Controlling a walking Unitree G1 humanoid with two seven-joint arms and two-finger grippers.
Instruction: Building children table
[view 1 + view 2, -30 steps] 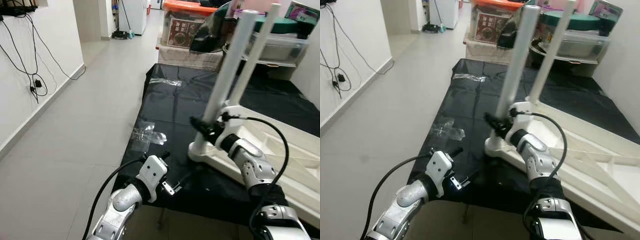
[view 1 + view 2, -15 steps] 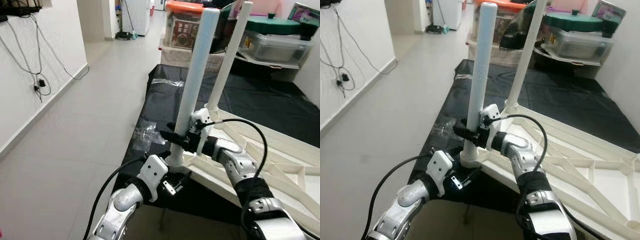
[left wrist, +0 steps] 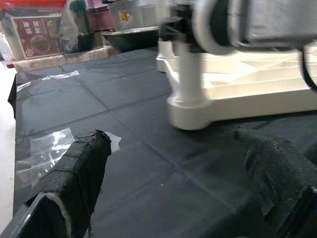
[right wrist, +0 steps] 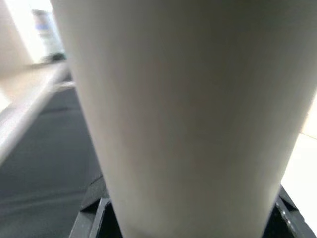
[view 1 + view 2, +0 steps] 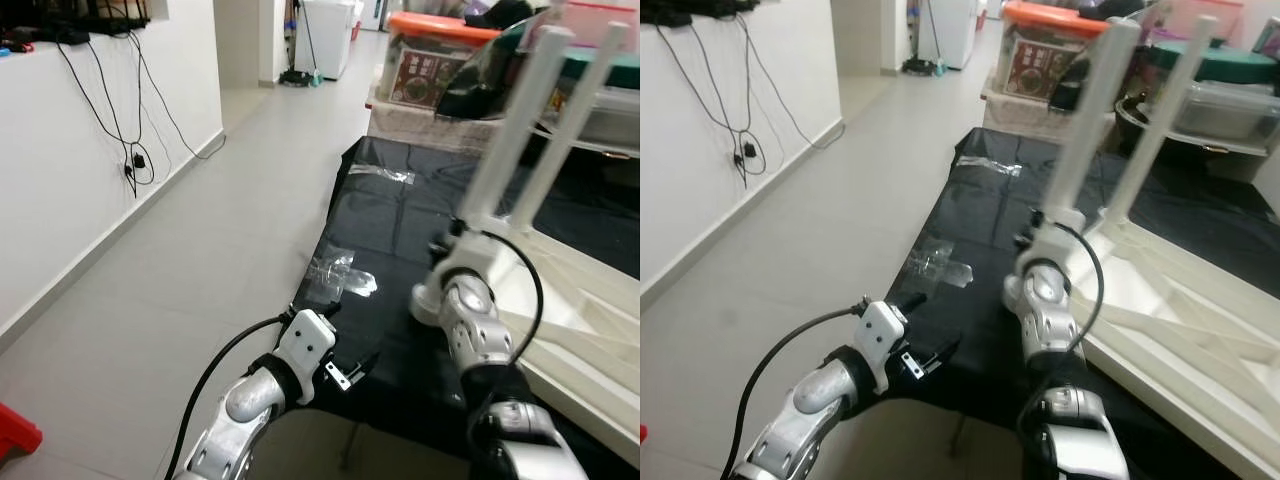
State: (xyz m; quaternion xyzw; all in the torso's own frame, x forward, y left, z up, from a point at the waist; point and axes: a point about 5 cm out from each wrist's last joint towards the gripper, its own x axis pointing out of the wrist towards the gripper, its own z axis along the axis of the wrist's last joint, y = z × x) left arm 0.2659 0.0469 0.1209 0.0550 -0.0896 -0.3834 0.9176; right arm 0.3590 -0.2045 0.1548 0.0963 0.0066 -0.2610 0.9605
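Note:
A white children's table (image 5: 590,300) lies upside down on a black sheet (image 5: 400,210), with two white legs standing up from it. My right gripper (image 5: 441,246) is shut on the near leg (image 5: 1080,140) just above its base. In the right wrist view that leg (image 4: 188,114) is pressed between the black fingers (image 4: 91,218). The far leg (image 5: 1175,110) stands behind it. My left gripper (image 5: 350,335) hovers open over the sheet's front edge, left of the leg's base and holding nothing. In the left wrist view its fingers (image 3: 79,173) are spread wide before the table corner (image 3: 198,111).
Crumpled clear plastic wrap (image 5: 335,275) lies on the sheet near the left gripper. Storage boxes (image 5: 430,70) and bins stand beyond the sheet's far end. Grey tiled floor (image 5: 200,250) runs along the left, up to a white wall with hanging cables (image 5: 130,160).
The whole picture has swung and is blurred, so the camera moved. My right gripper stays around the near leg, now low by its base. The left gripper keeps its open pose.

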